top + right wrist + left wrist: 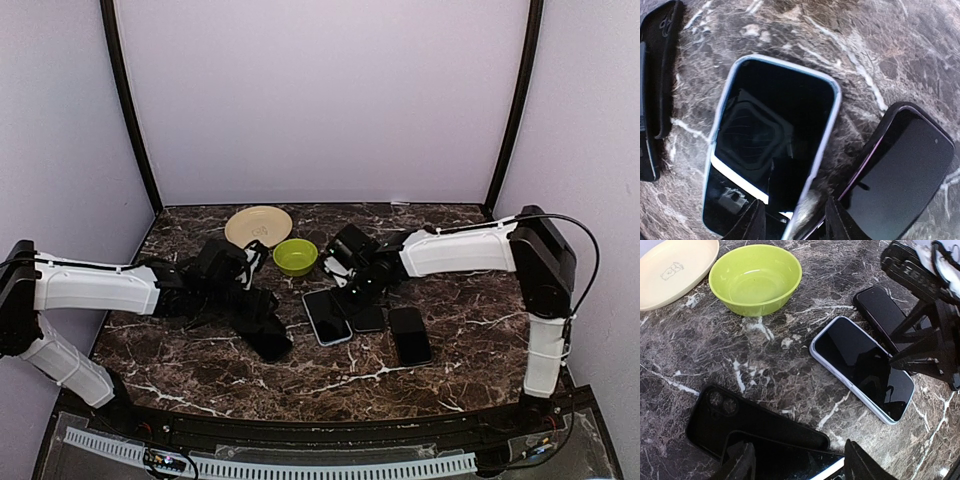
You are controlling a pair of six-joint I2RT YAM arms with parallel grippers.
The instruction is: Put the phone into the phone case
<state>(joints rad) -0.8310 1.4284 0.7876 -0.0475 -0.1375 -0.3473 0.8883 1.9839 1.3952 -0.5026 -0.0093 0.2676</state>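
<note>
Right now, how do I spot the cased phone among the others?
Start at the green bowl near the middle of the marble table. Toward the near edge from it lies the phone, screen up. It alone wears a pale lavender-blue rim, the phone case; its neighbours have dark edges.

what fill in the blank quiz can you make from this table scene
The glossy black slab phone lies screen ____ in the pale lavender soft phone case.
The round bowl beside the round cream plate is lime-____.
That bowl holds ____.
Missing words: up, green, nothing.
</note>
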